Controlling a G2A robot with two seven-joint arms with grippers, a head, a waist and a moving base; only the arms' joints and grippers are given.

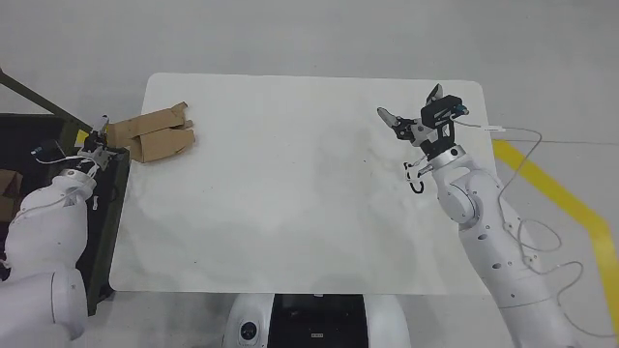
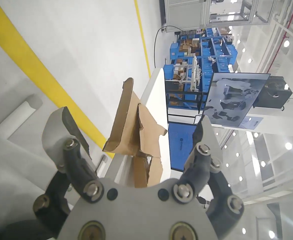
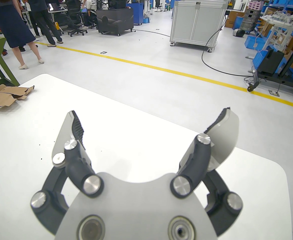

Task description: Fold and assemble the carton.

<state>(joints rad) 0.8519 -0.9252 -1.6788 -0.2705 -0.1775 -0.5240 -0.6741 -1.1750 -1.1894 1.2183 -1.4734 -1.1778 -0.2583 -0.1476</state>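
A: Well, how does the left pincer point(image 2: 133, 114) stand?
B: Spread wide and empty, just beside the carton point(image 2: 128, 126), which lies crumpled flat at the bench's point(image 1: 290, 203) far left corner, partly over the edge.
A: And the right pincer point(image 3: 149, 112)?
B: Wide apart too, well across the bench. The left likely should pinch one flap firmly and drag the carton inward, within reach of both.

The flattened corrugated cardboard carton point(image 1: 155, 133) is plain brown, the rounded-corner table top point(image 1: 290, 213) is plain white, and the painted stripe point(image 1: 556, 196) on the grey floor point(image 1: 290, 19) is yellow
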